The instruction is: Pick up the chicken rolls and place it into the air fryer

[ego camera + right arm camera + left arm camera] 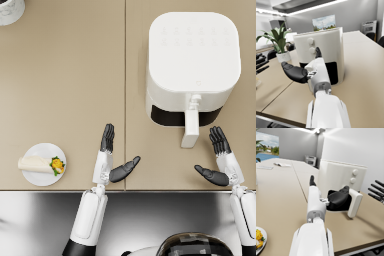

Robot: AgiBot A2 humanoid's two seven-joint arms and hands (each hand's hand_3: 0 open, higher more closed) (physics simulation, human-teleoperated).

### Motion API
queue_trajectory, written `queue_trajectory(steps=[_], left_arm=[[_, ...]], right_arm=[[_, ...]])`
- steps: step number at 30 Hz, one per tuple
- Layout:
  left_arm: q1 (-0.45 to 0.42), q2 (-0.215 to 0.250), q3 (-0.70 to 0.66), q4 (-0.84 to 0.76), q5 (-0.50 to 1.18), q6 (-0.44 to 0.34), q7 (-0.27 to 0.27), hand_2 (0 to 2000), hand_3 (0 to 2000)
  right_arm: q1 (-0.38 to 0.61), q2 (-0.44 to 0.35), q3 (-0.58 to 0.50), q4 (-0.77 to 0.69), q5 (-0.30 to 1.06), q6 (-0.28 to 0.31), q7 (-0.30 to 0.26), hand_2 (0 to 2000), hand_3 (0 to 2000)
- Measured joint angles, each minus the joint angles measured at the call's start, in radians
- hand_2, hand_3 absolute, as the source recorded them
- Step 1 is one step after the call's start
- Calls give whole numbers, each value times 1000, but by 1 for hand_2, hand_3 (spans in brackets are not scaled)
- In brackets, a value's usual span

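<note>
One chicken roll [35,164] is seen lying on one small white plate [44,178] at the near left of the counter [65,85], well apart from the single white air fryer [192,65] at the far right, so nothing is placed in it yet. The left hand [111,162] and the right hand [218,162] are both held open and empty near the counter edge, probably as a ready pose before reaching. One white marble pot [10,10] is partly seen at the far left corner.
</note>
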Motion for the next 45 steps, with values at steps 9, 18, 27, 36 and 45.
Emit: queue_trajectory(steps=[9, 18, 27, 36, 45], left_arm=[[0, 0, 0, 0, 0, 0, 0, 0, 0], [0, 0, 0, 0, 0, 0, 0, 0, 0], [-2, 2, 9, 6, 0, -29, -28, 0, 0], [-52, 9, -78, -85, 0, -97, -97, 0, 0], [-142, 20, -264, -192, 356, -101, -100, 0, 0]], right_arm=[[0, 0, 0, 0, 0, 0, 0, 0, 0], [0, 0, 0, 0, 0, 0, 0, 0, 0], [0, 0, 0, 0, 0, 0, 0, 0, 0], [-4, -27, -13, 22, 0, -95, 96, 0, 0], [-16, -47, -17, 30, 216, -100, 101, 0, 0]])
